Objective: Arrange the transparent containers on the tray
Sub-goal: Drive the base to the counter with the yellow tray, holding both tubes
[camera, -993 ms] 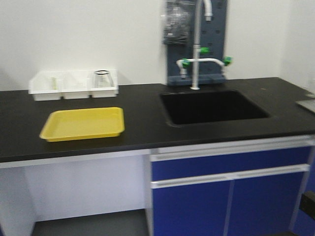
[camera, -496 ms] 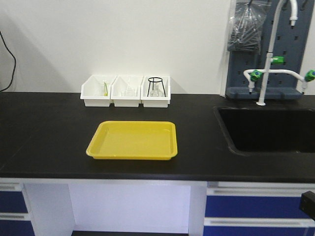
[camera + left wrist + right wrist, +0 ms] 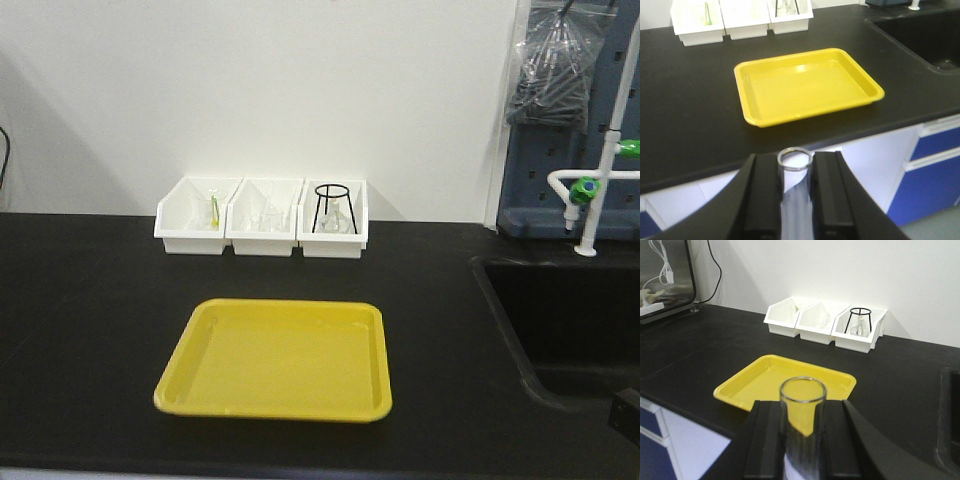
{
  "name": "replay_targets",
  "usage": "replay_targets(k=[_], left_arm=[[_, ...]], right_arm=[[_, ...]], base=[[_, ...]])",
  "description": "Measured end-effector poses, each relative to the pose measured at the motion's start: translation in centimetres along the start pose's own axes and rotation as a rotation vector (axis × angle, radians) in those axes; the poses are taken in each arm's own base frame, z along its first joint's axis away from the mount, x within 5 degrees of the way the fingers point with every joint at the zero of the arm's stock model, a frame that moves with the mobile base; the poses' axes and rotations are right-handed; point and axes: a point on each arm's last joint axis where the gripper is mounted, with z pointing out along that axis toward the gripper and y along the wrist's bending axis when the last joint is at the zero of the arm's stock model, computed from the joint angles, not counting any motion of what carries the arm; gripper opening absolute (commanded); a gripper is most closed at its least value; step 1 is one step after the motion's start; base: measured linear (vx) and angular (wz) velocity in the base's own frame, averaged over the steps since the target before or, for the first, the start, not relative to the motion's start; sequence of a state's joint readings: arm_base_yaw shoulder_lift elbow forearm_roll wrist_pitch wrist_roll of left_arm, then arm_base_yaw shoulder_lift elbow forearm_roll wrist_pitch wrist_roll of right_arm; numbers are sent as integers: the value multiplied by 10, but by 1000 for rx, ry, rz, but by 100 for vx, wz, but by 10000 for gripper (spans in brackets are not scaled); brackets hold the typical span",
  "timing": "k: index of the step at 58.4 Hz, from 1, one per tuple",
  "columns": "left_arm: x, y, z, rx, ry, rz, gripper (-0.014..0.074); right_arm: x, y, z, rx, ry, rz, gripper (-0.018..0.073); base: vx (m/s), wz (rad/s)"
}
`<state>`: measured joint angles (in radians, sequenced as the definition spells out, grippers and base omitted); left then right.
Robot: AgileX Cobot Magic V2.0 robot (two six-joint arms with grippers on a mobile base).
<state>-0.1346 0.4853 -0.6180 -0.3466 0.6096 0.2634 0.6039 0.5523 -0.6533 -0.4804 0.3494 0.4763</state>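
Note:
The yellow tray (image 3: 275, 360) lies empty on the black counter; it also shows in the left wrist view (image 3: 805, 85) and the right wrist view (image 3: 765, 380). My left gripper (image 3: 795, 159) is shut on a clear test tube (image 3: 795, 195), held off the counter's front edge, short of the tray. My right gripper (image 3: 802, 407) is shut on a wider clear test tube (image 3: 802, 440), also in front of the tray. Behind the tray, three white bins (image 3: 262, 238) hold more glassware, with a black wire tripod (image 3: 332, 205) in the right one. Neither gripper shows in the front view.
A black sink (image 3: 570, 310) is sunk into the counter right of the tray, with a white tap with green handles (image 3: 585, 190) and a grey pegboard (image 3: 560, 110) behind it. Blue cabinet drawers (image 3: 935, 145) sit below the counter edge.
The front view has swung left and come closer to the counter. The tray and bins now sit larger and near the middle, and the sink has slid to the right edge.

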Motion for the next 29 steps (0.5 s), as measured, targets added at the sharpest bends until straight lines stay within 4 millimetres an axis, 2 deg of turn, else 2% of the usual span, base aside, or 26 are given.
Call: replay_targets(k=[29], left_arm=[[0,0,0,0,0,0,2]], right_arm=[[0,0,0,0,0,0,-13]], base=[[39,-5]])
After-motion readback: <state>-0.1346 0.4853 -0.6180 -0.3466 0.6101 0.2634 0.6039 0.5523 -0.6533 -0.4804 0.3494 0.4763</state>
